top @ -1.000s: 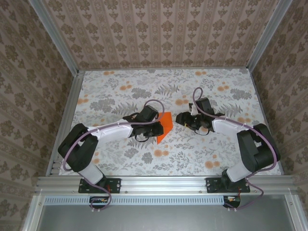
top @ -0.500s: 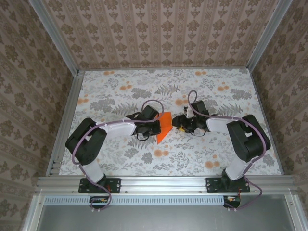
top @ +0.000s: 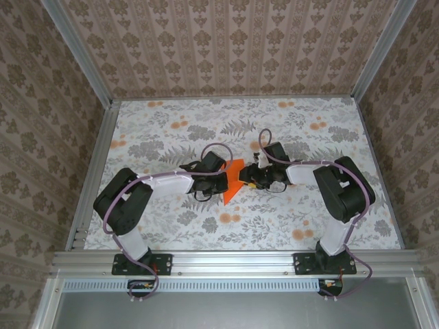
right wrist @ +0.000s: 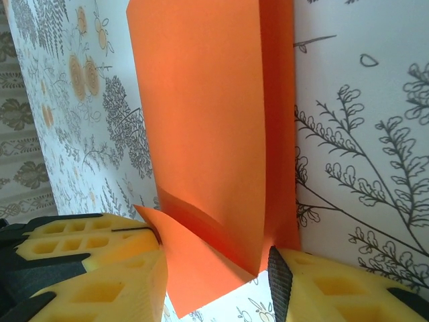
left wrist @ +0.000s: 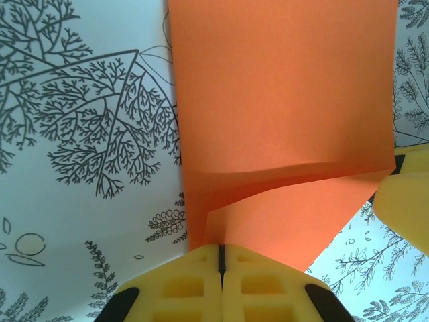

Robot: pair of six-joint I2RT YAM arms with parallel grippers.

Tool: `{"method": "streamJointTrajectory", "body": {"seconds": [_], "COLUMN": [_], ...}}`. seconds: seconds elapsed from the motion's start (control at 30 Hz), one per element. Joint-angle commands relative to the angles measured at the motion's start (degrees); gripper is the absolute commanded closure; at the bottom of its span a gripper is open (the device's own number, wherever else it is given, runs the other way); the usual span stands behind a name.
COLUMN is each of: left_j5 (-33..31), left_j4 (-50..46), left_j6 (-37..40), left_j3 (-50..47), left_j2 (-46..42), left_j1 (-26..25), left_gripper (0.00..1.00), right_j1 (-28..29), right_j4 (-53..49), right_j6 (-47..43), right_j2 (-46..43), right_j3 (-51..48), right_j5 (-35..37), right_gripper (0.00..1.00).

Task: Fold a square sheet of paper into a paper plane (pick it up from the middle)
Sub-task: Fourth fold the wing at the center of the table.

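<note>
**Left pincer point(top: 219, 179) clamps the sheet of paper point(top: 232, 189) in the middle of the bench point(top: 309, 137)**

From above, the bright orange sheet of paper sits mid-bench, well clear of every edge, sandwiched between the two arms. The left pincer is at its left side and the right pincer point(top: 250, 179) at its right, both down low at the paper.

On the left wrist camera, the yellow fingers point(left wrist: 181, 288) are pressed flat together. The sheet point(left wrist: 281, 100) comes straight out of the seam between them, so that's a tight pinch on its near end. The paper is plain solid orange, with a shallow buckle running across it just above the grip. A yellow finger of the other arm point(left wrist: 405, 201) sits just beside its right edge.

Over to the right wrist camera, where the right pincer point(right wrist: 214, 268) has its jaws apart, one finger on either side of the sheet's near end. One finger point(right wrist: 87, 268) touches a curled-up flap, and the other's dark pad is just beside the folded edge. The sheet point(right wrist: 201, 121) is creased lengthwise, one layer lying over another.
</note>
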Motion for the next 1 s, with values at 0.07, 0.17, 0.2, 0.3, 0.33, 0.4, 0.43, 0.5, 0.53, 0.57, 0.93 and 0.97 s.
{"method": "streamJointTrajectory", "body": {"seconds": [0.07,0.17,0.2,0.3,0.33,0.4,0.43,0.5,0.53,0.57,0.93,0.97], "left_j5": [-0.72,-0.76,-0.69,-0.77,-0.82,-0.89,-1.01,-1.09,-1.09,-1.25,-4.8,-4.72], "left_j4": [0.08,0.1,0.1,0.0,0.01,0.01,0.01,-0.04,-0.16,-0.32,-1.57,-1.44], "left_j6": [-0.64,-0.65,-0.61,-0.41,-0.37,-0.09,0.1,0.79,1.17,1.53,9.32,10.13], "left_j3": [-0.99,-1.34,-1.49,-1.92,-2.07,-2.47,-2.77,-3.41,-3.68,-3.86,-6.35,-6.42], "left_j2": [0.12,-0.22,-0.37,-1.16,-1.56,-2.45,-3.07,-4.73,-5.78,-6.7,-21.12,-21.93], "left_j1": [0.45,0.59,0.73,0.85,0.98,1.26,1.47,1.93,2.19,2.41,7.2,7.65], "left_gripper": [0.95,0.95,0.95,0.95,0.95,0.94,0.93,0.9,0.87,0.84,0.2,0.16], "right_j1": [0.61,0.66,0.74,0.91,0.91,0.9,0.92,0.9,0.9,0.9,2.79,3.42], "right_j4": [1.97,3.09,3.38,3.53,3.39,3.04,2.74,2.42,2.05,1.74,-8.14,-9.34], "right_j6": [1.67,2.63,2.74,2.83,2.81,2.69,2.73,2.99,3.18,3.16,6.06,7.19], "right_j2": [1.37,2.12,2.42,3.26,3.4,3.32,3.14,2.04,0.87,-0.1,-16.74,-17.95], "right_j3": [1.16,1.59,1.73,2.24,2.31,2.42,2.43,2.21,2.03,1.81,2.54,2.93], "right_j5": [-3.44,-4.83,-5.27,-6.24,-6.3,-6.21,-5.85,-4.44,-3.14,-2.09,16.59,18.71], "right_gripper": [0.57,0.62,0.64,0.73,0.78,0.88,0.92,0.96,0.97,0.98,1.0,1.0]}}
